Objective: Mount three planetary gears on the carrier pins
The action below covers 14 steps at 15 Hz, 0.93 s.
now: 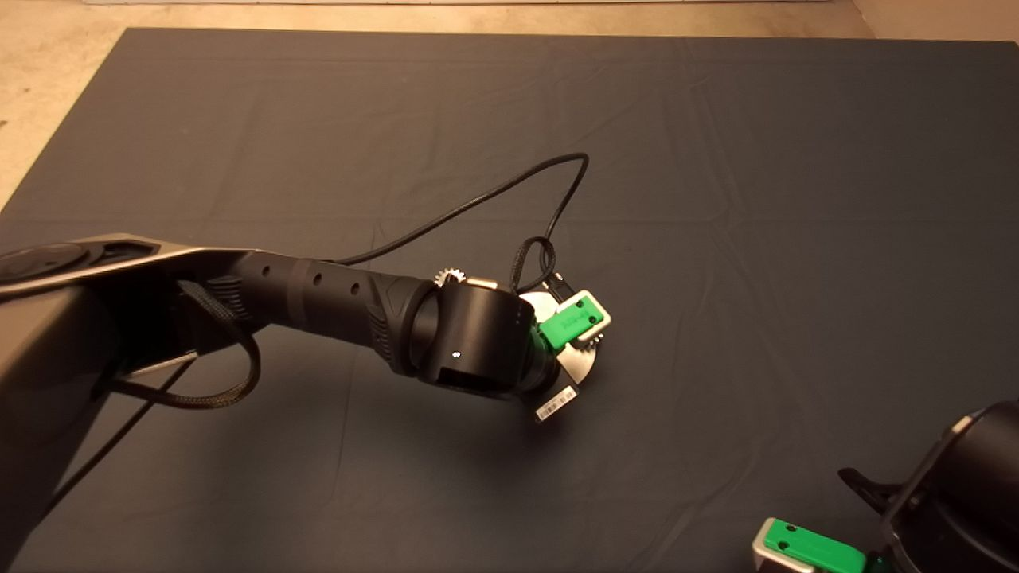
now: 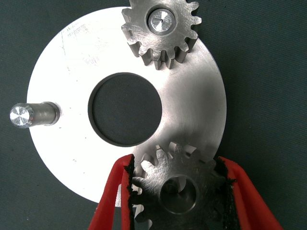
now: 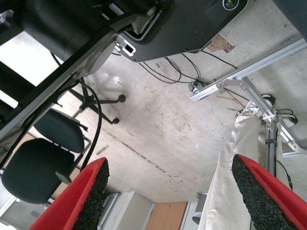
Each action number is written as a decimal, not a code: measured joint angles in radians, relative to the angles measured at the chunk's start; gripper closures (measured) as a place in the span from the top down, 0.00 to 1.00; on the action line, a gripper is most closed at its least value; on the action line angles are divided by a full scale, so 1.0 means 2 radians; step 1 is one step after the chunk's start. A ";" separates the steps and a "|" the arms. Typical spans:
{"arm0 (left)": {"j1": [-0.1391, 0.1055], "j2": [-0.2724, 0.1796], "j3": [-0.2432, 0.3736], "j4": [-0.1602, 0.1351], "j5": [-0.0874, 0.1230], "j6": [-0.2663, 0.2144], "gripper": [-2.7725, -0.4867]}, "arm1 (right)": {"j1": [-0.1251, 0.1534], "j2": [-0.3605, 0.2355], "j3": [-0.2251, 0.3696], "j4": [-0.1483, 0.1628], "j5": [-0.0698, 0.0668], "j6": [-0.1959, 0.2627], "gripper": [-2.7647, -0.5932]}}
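Here the left pincer [image 2: 178,191] is clamped on one of the planetary gears [image 2: 180,184], its black pads [image 2: 221,191] pressing the toothed rim from both sides just over the edge of the carrier disc [image 2: 67,143] on the dark mat [image 1: 716,199]. Another gear [image 2: 160,31] already sits on a pin [image 2: 160,21], while one of the carrier pins [image 2: 33,115] stands bare (a third gear [image 1: 448,277] peeks out beside the arm in the head view). The gear looks small, stiff, fairly heavy and slick, so gripping across the teeth seems wisest, bore left free. The right pincer [image 3: 168,201] waits parked at the tabletop's lower right, fingers apart
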<state>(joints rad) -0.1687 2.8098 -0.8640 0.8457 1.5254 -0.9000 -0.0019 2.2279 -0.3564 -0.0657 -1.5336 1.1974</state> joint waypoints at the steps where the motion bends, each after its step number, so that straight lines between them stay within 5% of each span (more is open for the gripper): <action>1: 0.000 0.000 0.000 0.000 0.000 0.000 0.13 | 0.000 0.000 0.000 0.000 0.000 0.000 0.60; 7: 0.004 -0.009 0.014 0.006 0.001 0.001 0.13 | 0.000 0.003 0.000 0.001 0.000 0.000 0.60; 14: 0.007 -0.020 0.033 -0.004 0.000 0.001 0.13 | 0.001 0.003 0.000 0.002 0.000 0.000 0.60</action>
<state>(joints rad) -0.1549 2.7688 -0.7974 0.8379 1.5260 -0.8981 0.0000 2.2332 -0.3564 -0.0619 -1.5332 1.1974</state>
